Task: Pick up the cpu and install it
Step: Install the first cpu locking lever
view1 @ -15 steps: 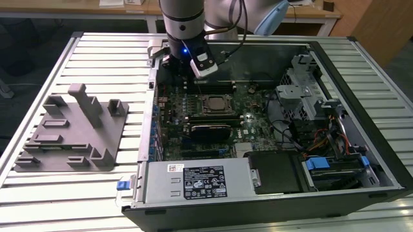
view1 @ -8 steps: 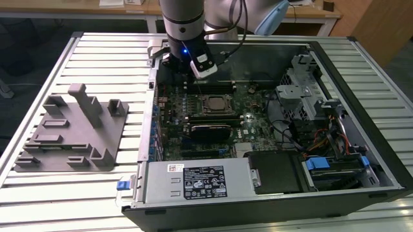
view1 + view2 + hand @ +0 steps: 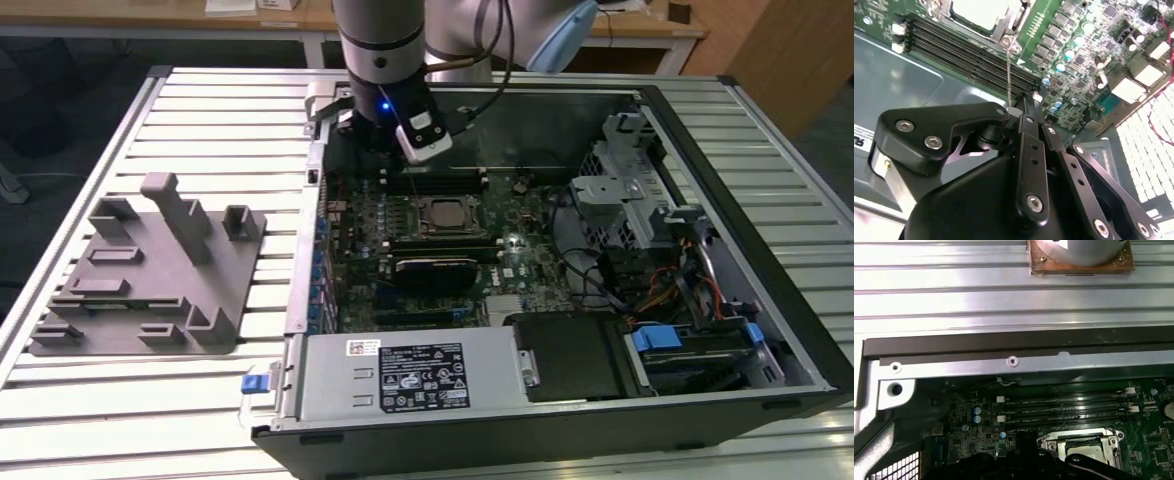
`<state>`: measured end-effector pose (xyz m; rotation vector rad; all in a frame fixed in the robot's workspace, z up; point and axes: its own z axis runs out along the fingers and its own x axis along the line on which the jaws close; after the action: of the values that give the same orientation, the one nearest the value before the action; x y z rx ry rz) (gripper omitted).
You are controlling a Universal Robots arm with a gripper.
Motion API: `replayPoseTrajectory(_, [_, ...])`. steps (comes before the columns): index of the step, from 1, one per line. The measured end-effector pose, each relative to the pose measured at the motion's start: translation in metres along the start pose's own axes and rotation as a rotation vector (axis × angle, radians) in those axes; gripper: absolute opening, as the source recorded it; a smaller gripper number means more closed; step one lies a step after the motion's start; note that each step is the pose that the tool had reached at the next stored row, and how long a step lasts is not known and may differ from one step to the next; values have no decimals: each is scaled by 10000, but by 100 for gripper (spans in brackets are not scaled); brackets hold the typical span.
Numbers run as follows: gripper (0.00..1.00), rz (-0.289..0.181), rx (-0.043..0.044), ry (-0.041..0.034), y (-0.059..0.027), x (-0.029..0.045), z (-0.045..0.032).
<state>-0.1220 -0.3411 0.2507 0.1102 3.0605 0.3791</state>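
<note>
The cpu (image 3: 979, 11) lay flat in its socket (image 3: 441, 216) at the middle of the motherboard (image 3: 521, 265), silver top up and framed on all sides by the socket's metal bracket. In the exterior view the space straight above it was open. The memory slots (image 3: 964, 52) ran parallel to one edge of the socket, just beside it, between the socket and the far wall of the case (image 3: 694, 150). On the socket's opposite side sat a black rectangular block (image 3: 434, 268), close to it but not touching.

In the second wrist view a thin metal rod (image 3: 1009, 75) ran from a corner of the socket frame across the memory slots towards the gripper (image 3: 1024, 112). The gripper hung over the strip between the slots and the case wall, apart from the cpu and carrying nothing that could be seen. The claw was clenched shut. The arm (image 3: 384, 60) came down over the case's far edge.

Round the board the room narrowed. A drive cage (image 3: 627, 190) with cables crowded the exterior view's right, and the power supply (image 3: 414, 375) closed off the near side. A grey fixture tray (image 3: 147, 270) stood on the slatted table (image 3: 214, 110) at the exterior view's left, well apart from the case. In the first wrist view the table's bare slats stretched beyond the case's dark rim.
</note>
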Motion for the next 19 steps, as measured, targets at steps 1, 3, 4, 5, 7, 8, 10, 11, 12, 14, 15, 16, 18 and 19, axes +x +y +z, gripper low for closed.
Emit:
replayPoseTrajectory(1, [11, 1, 2, 2, 1, -20, 1])
replayPoseTrajectory(3, [11, 2, 3, 5, 4, -64, 4])
replayPoseTrajectory(4, [11, 3, 6, 7, 6, -89, 6])
replayPoseTrajectory(5, [11, 3, 9, 8, 7, -113, 7])
replayPoseTrajectory(7, [11, 2, 22, 10, 11, -173, 11])
replayPoseTrajectory(8, [11, 2, 30, 11, 13, -207, 13])
replayPoseTrajectory(10, [11, 2, 47, 11, 18, -277, 18])
replayPoseTrajectory(11, [11, 1, 55, 12, 20, -311, 21])
replayPoseTrajectory(12, [11, 1, 65, 13, 22, -346, 23])
replayPoseTrajectory(14, [11, 1, 84, 13, 27, -418, 27])
replayPoseTrajectory(15, [11, -1, 95, 13, 29, -448, 29])
replayPoseTrajectory(16, [11, -1, 107, 12, 30, -472, 31])
replayPoseTrajectory(18, [11, 0, 132, 10, 33, -514, 33])
replayPoseTrajectory(19, [11, -1, 144, 8, 34, -532, 35])
